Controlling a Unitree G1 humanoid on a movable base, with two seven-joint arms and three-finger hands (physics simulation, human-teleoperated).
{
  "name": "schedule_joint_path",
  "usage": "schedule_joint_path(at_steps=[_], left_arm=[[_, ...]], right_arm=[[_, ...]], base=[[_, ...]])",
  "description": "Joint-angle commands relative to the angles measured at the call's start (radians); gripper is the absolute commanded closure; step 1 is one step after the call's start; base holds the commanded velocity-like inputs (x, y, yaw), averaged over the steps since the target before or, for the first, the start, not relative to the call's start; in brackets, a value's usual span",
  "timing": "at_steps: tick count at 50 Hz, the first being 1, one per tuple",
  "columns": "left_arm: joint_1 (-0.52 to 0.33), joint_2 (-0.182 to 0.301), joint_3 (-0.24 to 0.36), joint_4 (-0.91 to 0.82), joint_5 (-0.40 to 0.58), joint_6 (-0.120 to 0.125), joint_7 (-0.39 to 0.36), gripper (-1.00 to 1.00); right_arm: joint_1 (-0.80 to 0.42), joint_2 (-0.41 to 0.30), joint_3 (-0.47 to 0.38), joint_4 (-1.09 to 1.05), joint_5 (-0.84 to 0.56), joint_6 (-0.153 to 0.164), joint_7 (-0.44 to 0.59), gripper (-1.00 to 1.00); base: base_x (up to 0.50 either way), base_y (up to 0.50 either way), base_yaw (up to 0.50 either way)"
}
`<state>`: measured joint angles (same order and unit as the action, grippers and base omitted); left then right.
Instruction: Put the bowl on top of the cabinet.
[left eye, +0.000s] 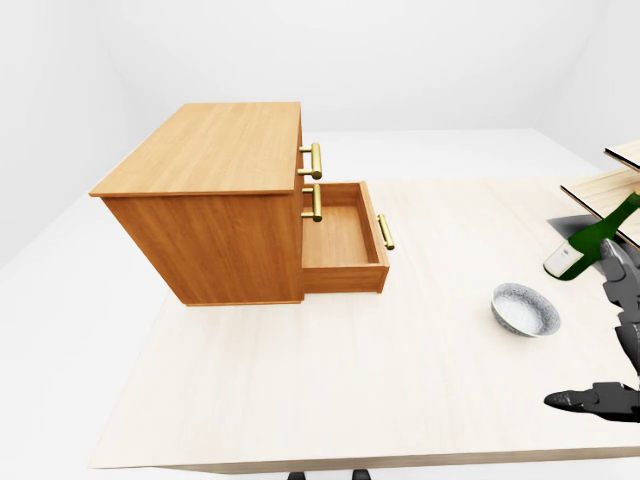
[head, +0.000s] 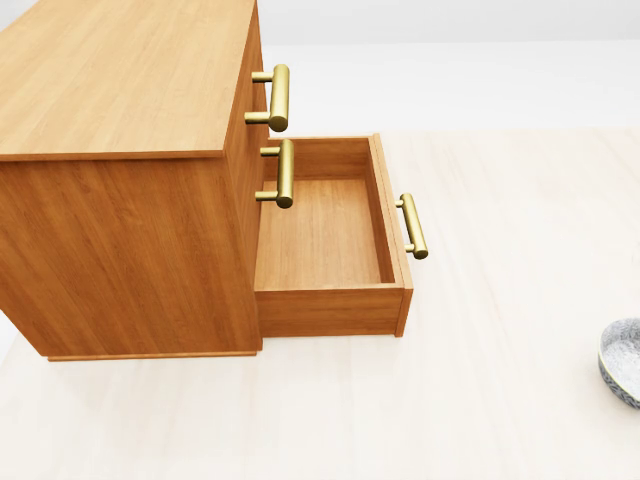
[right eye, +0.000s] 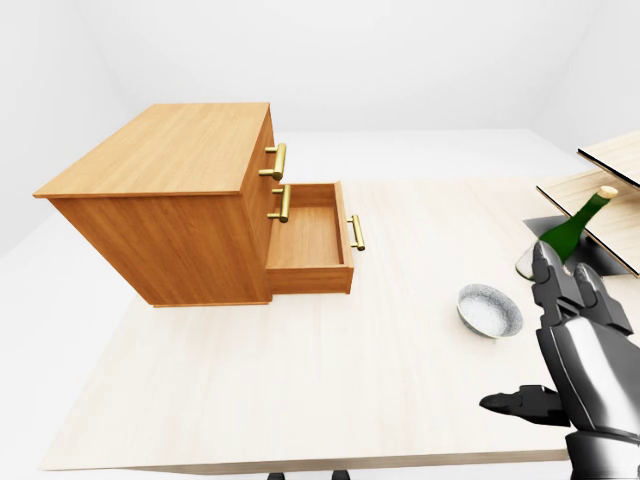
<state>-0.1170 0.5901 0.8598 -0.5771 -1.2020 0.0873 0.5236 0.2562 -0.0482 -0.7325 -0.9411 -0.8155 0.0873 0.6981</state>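
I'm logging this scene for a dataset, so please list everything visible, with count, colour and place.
table: one, pale wood, under everything
cabinet: one, orange-brown wood, left part of the table in the left-eye view, nothing on top
drawer: one, same wood, pulled open at the cabinet's lowest level, nothing inside
handles: three, brass, two on the closed fronts, one on the open drawer
bowl: one, grey speckled outside and pale inside, on the table to the right of the cabinet
bottle: one, dark green, tilted, near the right edge
wooden boards: light wood, cut off at the right edge
right hand: one, dark grey, lower right, fingers spread, holding nothing
left hand: not in view
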Motion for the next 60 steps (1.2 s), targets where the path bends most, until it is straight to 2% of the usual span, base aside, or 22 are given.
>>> schedule_joint_path(at_steps=[1, 10, 15, 26, 39, 44, 45, 49, 60], left_arm=[[-0.002, 0.000, 0.000, 0.000, 0.000, 0.000, 0.000, -1.00], [0.003, -0.003, -0.001, -0.007, 0.001, 0.000, 0.000, -1.00], [0.002, -0.010, -0.008, -0.010, 0.009, 0.000, 0.000, -1.00], [0.000, -0.003, -0.001, -0.004, 0.006, 0.000, 0.000, -1.00], [-0.002, 0.000, -0.001, 0.004, 0.006, 0.000, 0.000, -1.00], [-0.001, 0.001, 0.001, 0.001, 0.004, 0.000, 0.000, -1.00], [0.000, 0.002, 0.002, 0.001, 0.001, 0.000, 0.000, -1.00], [-0.001, 0.002, 0.001, 0.001, 0.001, 0.000, 0.000, -1.00], [-0.005, 0.004, -0.002, 0.008, 0.002, 0.000, 0.000, -1.00]], right_arm=[[-0.026, -0.067, -0.060, 0.099, -0.073, 0.000, 0.000, -1.00], [-0.019, -0.081, -0.084, 0.211, -0.133, 0.000, 0.000, -1.00], [-0.019, -0.086, -0.065, 0.286, -0.172, 0.000, 0.000, -1.00], [-0.059, -0.137, -0.026, 0.340, -0.211, 0.000, 0.000, -1.00], [-0.069, -0.139, -0.014, 0.296, -0.237, 0.000, 0.000, -1.00], [-0.131, -0.200, -0.025, 0.352, -0.187, 0.000, 0.000, -1.00], [-0.131, -0.237, -0.036, 0.391, -0.203, 0.000, 0.000, -1.00], [-0.156, -0.292, -0.039, 0.484, -0.184, 0.000, 0.000, -1.00], [-0.184, -0.340, 0.016, 0.579, -0.190, 0.000, 0.000, -1.00]], base=[[0.00, 0.00, 0.00], [0.00, 0.00, 0.00], [0.00, 0.00, 0.00], [0.00, 0.00, 0.00], [0.00, 0.00, 0.00], [0.00, 0.00, 0.00], [0.00, 0.00, 0.00], [0.00, 0.00, 0.00], [0.00, 0.00, 0.00]])
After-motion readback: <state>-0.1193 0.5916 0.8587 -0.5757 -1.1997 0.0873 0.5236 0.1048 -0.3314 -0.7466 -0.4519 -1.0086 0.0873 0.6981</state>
